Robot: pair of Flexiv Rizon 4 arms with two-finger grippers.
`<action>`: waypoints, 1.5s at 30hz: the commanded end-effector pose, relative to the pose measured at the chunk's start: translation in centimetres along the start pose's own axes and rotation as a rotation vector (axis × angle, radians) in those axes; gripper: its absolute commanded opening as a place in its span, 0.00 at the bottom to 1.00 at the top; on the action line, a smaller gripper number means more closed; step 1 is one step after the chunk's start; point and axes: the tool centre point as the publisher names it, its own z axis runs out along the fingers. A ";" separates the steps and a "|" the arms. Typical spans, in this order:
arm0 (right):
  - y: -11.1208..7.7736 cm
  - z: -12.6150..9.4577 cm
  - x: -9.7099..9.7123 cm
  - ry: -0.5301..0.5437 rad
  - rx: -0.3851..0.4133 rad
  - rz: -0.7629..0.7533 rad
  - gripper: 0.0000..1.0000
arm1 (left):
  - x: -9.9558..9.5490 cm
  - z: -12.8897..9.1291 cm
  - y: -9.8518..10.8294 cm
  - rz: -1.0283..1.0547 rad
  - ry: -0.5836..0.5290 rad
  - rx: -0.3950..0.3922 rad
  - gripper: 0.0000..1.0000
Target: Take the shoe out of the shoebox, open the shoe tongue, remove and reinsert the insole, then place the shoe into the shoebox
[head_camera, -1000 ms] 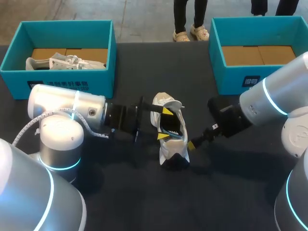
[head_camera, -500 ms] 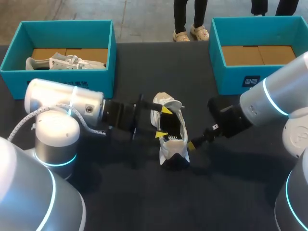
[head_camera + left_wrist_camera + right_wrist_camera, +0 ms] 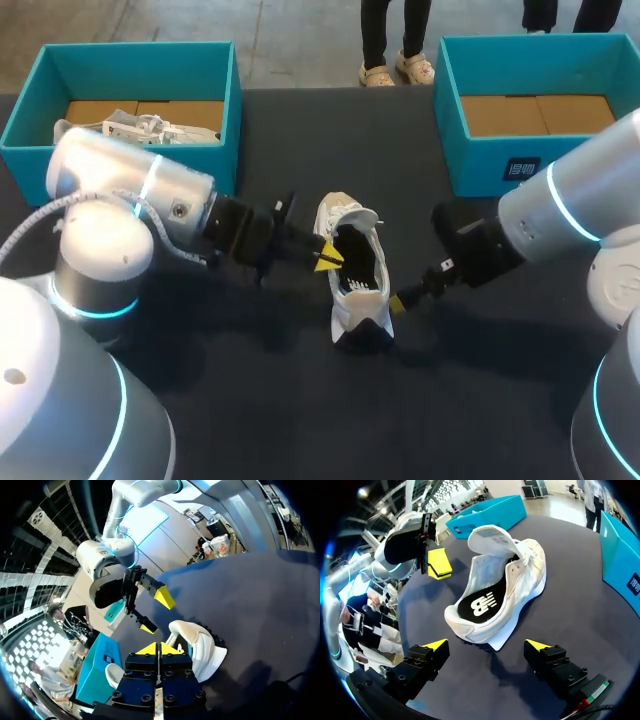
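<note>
- White shoe (image 3: 343, 305) stands on the dark desk (image 3: 300, 420) at its middle, outside both shoeboxes. Its opening faces up and shows a black insole (image 3: 480, 605).
- Right pincer (image 3: 400, 298) sits low, just right of the shoe's near end, on the arm that comes in from the right. In the right wrist view this pincer (image 3: 487, 645) is released: its two yellow tips stand wide apart, with the shoe (image 3: 520, 585) ahead of them and nothing held.
- Left pincer (image 3: 325, 260) is a little farther back, just beside the shoe's left rim. I cannot tell whether it touches the rim. In the left wrist view this pincer (image 3: 159, 648) is clenched, its yellow tips meeting with nothing between them, and the shoe (image 3: 202, 647) lies just ahead and to one side.
- Teal left shoebox (image 3: 140, 50) stands at the far left of the desk, with a second pale shoe (image 3: 130, 128) lying inside it.
- Teal right shoebox (image 3: 480, 160) stands at the far right, well apart from the shoe, showing a brown cardboard floor.
</note>
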 end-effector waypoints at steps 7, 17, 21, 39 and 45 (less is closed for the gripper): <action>-0.9 -2.5 0.5 -0.004 -0.002 -0.010 1.00 | -1.2 -0.6 -0.2 0.053 0.131 0.013 0.00; -1.3 -3.5 0.9 -0.011 0.010 0.015 1.00 | -1.3 -0.2 -0.8 0.076 0.186 0.027 0.00; -1.3 -3.5 0.9 -0.011 0.010 0.015 1.00 | -1.2 0.0 -0.7 0.085 0.215 0.023 0.00; -1.9 -8.7 -1.7 -0.076 0.097 0.028 1.00 | -1.2 0.0 -0.3 0.114 0.313 0.017 0.00; -2.4 -10.7 -2.2 -0.099 0.162 0.024 1.00 | -1.4 -0.2 -0.2 0.157 0.397 0.019 0.00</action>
